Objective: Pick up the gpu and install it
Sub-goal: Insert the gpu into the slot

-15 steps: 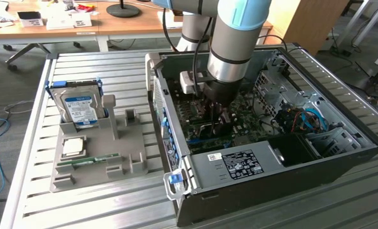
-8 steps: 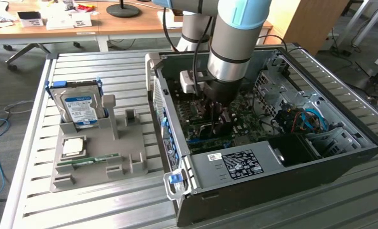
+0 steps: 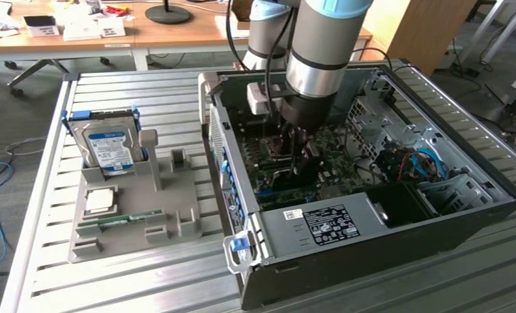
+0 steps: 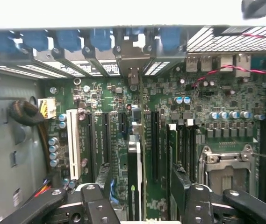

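The gpu (image 4: 133, 177) stands on edge in a motherboard slot, a thin card seen from above. Its metal end bracket (image 4: 133, 60) sits against the case's rear slot openings. My gripper (image 4: 142, 189) hangs straight over it, open. One dark finger (image 4: 104, 182) is on one side of the card and the other finger (image 4: 179, 186) on the opposite side, with a gap to the card on each side. In the exterior view the gripper (image 3: 300, 163) reaches down inside the open computer case (image 3: 328, 228), over the green motherboard (image 3: 336, 147).
To the exterior view's left of the case, a grey fixture (image 3: 128, 215) holds a blue-labelled hard drive (image 3: 110, 147), a processor chip (image 3: 100, 201) and a green memory stick (image 3: 119, 222). Inside the case are the CPU socket (image 4: 226, 163), a cable bundle (image 4: 25, 112) and drive cages (image 3: 449, 189).
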Available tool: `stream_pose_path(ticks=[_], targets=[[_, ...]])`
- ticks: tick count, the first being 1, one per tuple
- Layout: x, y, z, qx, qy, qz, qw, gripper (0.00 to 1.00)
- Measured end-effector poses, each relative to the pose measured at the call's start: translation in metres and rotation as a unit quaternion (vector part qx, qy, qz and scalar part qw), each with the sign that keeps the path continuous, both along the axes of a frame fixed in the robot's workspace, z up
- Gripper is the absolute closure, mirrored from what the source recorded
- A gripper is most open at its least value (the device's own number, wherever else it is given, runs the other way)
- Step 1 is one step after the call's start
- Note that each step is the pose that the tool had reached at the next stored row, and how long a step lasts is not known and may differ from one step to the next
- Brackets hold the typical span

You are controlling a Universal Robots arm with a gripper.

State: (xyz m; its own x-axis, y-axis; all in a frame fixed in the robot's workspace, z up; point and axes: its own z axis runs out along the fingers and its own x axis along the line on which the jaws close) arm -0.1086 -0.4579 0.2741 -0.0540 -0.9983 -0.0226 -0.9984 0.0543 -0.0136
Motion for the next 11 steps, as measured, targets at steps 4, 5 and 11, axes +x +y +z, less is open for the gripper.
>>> stream_pose_path(ticks=[4,5,11], targets=[[0.0,0.0,0.0115,0.0,0.0,0.0,1.0,0.36],[0.0,0.0,0.0142,0.0,0.0,0.0,1.0,0.36],[0.0,0.0,0.0329,0.0,0.0,0.0,1.0,0.36]])
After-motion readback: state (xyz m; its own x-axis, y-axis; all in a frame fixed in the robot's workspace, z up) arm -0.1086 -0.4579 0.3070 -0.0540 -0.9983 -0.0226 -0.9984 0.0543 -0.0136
